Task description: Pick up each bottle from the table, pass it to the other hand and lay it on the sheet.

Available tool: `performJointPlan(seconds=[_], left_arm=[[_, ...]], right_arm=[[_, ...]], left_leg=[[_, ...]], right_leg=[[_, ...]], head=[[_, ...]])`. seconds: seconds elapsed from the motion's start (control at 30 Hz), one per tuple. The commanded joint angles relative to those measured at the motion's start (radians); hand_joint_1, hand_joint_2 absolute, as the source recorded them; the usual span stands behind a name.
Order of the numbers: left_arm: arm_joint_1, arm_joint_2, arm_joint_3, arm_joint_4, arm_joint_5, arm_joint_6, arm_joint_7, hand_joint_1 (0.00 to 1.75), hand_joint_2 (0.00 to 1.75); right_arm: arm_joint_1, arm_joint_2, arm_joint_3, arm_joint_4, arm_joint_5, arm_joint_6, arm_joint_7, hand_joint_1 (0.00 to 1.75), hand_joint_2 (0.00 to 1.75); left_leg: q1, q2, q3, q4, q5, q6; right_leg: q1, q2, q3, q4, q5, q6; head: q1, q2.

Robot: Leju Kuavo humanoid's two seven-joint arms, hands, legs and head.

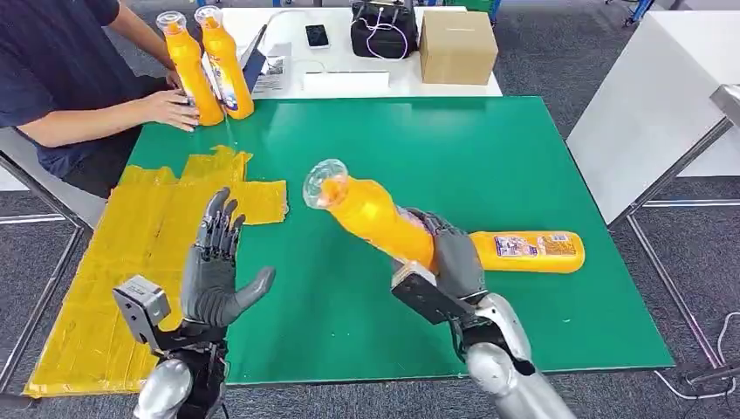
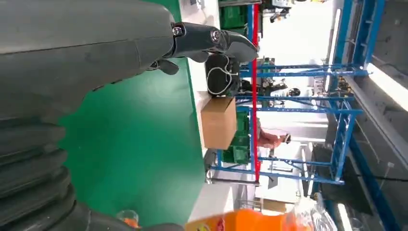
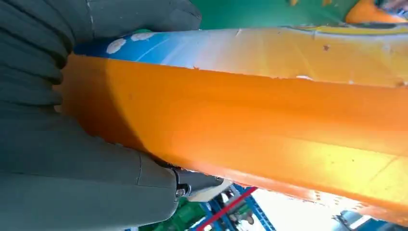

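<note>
Fingers of the right hand point(image 1: 452, 262) were wrapped around the middle of a tall orange plastic bottle with a clear cap point(image 1: 371, 212), holding it off the green table mat point(image 1: 489, 148) with its capped end tilted up and toward the robot's left. In the right wrist view the same orange body point(image 3: 250, 120) ran across the grey palm point(image 3: 72, 159), firmly clasped. The left hand point(image 1: 216, 266) stood raised over the mat's left part, palm turned toward the bottle, fingers spread and holding nothing, clearly apart from the bottle. A second orange bottle with a printed label point(image 1: 526, 250) lay on its side on the mat just behind the right hand. The crinkled yellow sheet point(image 1: 131, 253) covered the mat's left side, bare of bottles. At the far left corner a person's hand point(image 1: 171, 109) rested against two more upright orange bottles point(image 1: 209, 65). A brown cardboard box point(image 1: 457, 45) and a black bag point(image 1: 383, 29) sat on the white table point(image 1: 349, 83) beyond.
</note>
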Motion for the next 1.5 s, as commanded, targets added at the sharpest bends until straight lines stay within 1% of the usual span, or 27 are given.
performJointPlan(seconds=[0.03, 0.3, 0.33, 0.37, 0.4, 0.5, 0.57, 0.63, 0.73, 0.77, 0.83, 0.93, 1.07, 1.23, 1.5], left_arm=[[-0.030, -0.007, -0.002, 0.018, 0.096, -0.062, 0.033, 0.00, 1.75], [-0.026, -0.005, 0.045, 0.018, 0.289, -0.169, 0.088, 0.00, 1.75], [-0.026, -0.003, 0.047, 0.017, 0.291, -0.171, 0.089, 0.00, 1.75], [-0.026, -0.003, 0.047, 0.017, 0.291, -0.171, 0.089, 0.00, 1.75], [-0.023, -0.003, 0.049, 0.014, 0.320, -0.189, 0.098, 0.00, 1.75], [-0.022, -0.001, 0.048, 0.011, 0.326, -0.196, 0.099, 0.00, 1.75], [-0.024, -0.002, 0.048, 0.011, 0.327, -0.199, 0.099, 0.00, 1.75], [-0.026, -0.002, 0.050, 0.009, 0.319, -0.196, 0.095, 0.00, 1.75], [-0.027, -0.002, 0.049, 0.009, 0.316, -0.195, 0.094, 0.00, 1.75], [-0.027, -0.002, 0.049, 0.009, 0.316, -0.195, 0.094, 0.00, 1.75], [-0.031, 0.007, 0.041, 0.013, 0.276, -0.184, 0.088, 0.00, 1.75], [-0.039, 0.024, 0.017, 0.022, 0.191, -0.172, 0.074, 0.00, 1.75], [-0.046, 0.038, -0.018, 0.019, 0.117, -0.183, 0.062, 0.00, 1.75], [-0.052, 0.062, -0.076, 0.018, 0.086, -0.232, 0.081, 0.00, 1.75], [-0.054, 0.072, -0.102, 0.024, 0.081, -0.258, 0.085, 0.00, 1.75]], right_arm=[[-0.083, 0.040, 0.079, 0.112, 0.013, -0.009, 0.007, 1.75, 1.75], [-0.082, 0.033, 0.157, 0.105, 0.033, 0.005, 0.007, 1.75, 1.75], [-0.080, 0.034, 0.161, 0.105, 0.032, 0.005, 0.007, 1.75, 1.75], [-0.080, 0.034, 0.161, 0.105, 0.032, 0.005, 0.007, 1.75, 1.75], [-0.084, 0.032, 0.173, 0.109, 0.033, 0.009, 0.008, 1.75, 1.75], [-0.086, 0.034, 0.198, 0.122, 0.038, 0.023, 0.011, 1.75, 1.75], [-0.087, 0.038, 0.221, 0.132, 0.046, 0.036, 0.016, 1.75, 1.75], [-0.093, 0.041, 0.255, 0.149, 0.059, 0.054, 0.025, 1.75, 1.75], [-0.093, 0.044, 0.262, 0.153, 0.059, 0.056, 0.025, 1.75, 1.75], [-0.093, 0.044, 0.262, 0.153, 0.059, 0.056, 0.025, 1.75, 1.75], [-0.103, 0.042, 0.278, 0.163, 0.065, 0.072, 0.032, 1.75, 1.75], [-0.113, 0.044, 0.288, 0.175, 0.059, 0.089, 0.035, 1.75, 1.75], [-0.125, 0.046, 0.284, 0.186, 0.037, 0.104, 0.033, 1.75, 1.75], [-0.145, 0.053, 0.286, 0.208, 0.020, 0.121, 0.030, 1.75, 1.75], [-0.155, 0.056, 0.286, 0.218, 0.014, 0.124, 0.027, 1.75, 1.75]], left_leg=[[0.000, 0.003, 0.005, 0.000, -0.002, -0.001], [0.000, 0.002, 0.002, 0.000, -0.001, -0.001], [0.000, 0.002, 0.004, 0.000, -0.002, -0.001], [0.000, 0.002, 0.002, 0.000, -0.001, -0.001], [0.000, 0.002, 0.004, 0.000, -0.002, -0.001], [0.000, 0.001, 0.001, 0.000, -0.001, -0.001], [0.000, 0.002, 0.005, 0.000, -0.003, -0.002], [0.000, 0.001, 0.001, 0.000, -0.001, -0.001], [0.000, 0.001, 0.000, 0.000, 0.000, -0.001], [0.000, 0.002, 0.003, 0.000, -0.002, -0.001], [0.000, 0.001, 0.001, 0.000, -0.001, -0.001], [0.000, 0.002, 0.003, 0.000, -0.002, -0.001], [0.000, 0.000, 0.001, -0.001, 0.000, -0.001], [0.000, 0.000, 0.002, 0.000, -0.001, -0.001], [0.000, 0.000, 0.002, -0.001, -0.001, -0.001]], right_leg=[[0.000, 0.002, 0.004, 0.000, -0.001, -0.001], [0.000, 0.002, 0.002, 0.000, -0.001, -0.001], [0.000, 0.002, 0.004, 0.000, -0.001, -0.001], [0.000, 0.001, 0.002, 0.000, 0.000, -0.001], [0.000, 0.002, 0.003, 0.000, -0.001, -0.001], [0.000, 0.001, 0.001, 0.000, -0.001, -0.001], [0.000, 0.002, 0.005, 0.000, -0.002, -0.001], [0.000, 0.001, 0.002, 0.000, -0.001, -0.001], [0.000, 0.000, 0.000, 0.000, 0.000, 0.000], [0.000, 0.001, 0.003, 0.000, -0.001, -0.001], [0.000, 0.001, 0.001, 0.000, 0.000, 0.000], [0.000, 0.001, 0.003, 0.000, -0.001, -0.001], [0.000, 0.000, 0.001, 0.000, -0.001, -0.001], [0.000, 0.000, 0.002, 0.000, -0.001, -0.001], [0.000, 0.000, 0.002, 0.000, -0.001, -0.001]], head=[[0.000, 0.000], [0.000, 0.000], [0.000, 0.000], [0.000, 0.000], [0.000, 0.000], [0.000, 0.000], [0.000, 0.000], [0.000, 0.000], [0.000, 0.000], [0.000, 0.000], [0.000, 0.000], [0.000, 0.000], [0.000, 0.000], [0.000, 0.000], [0.001, 0.000]])
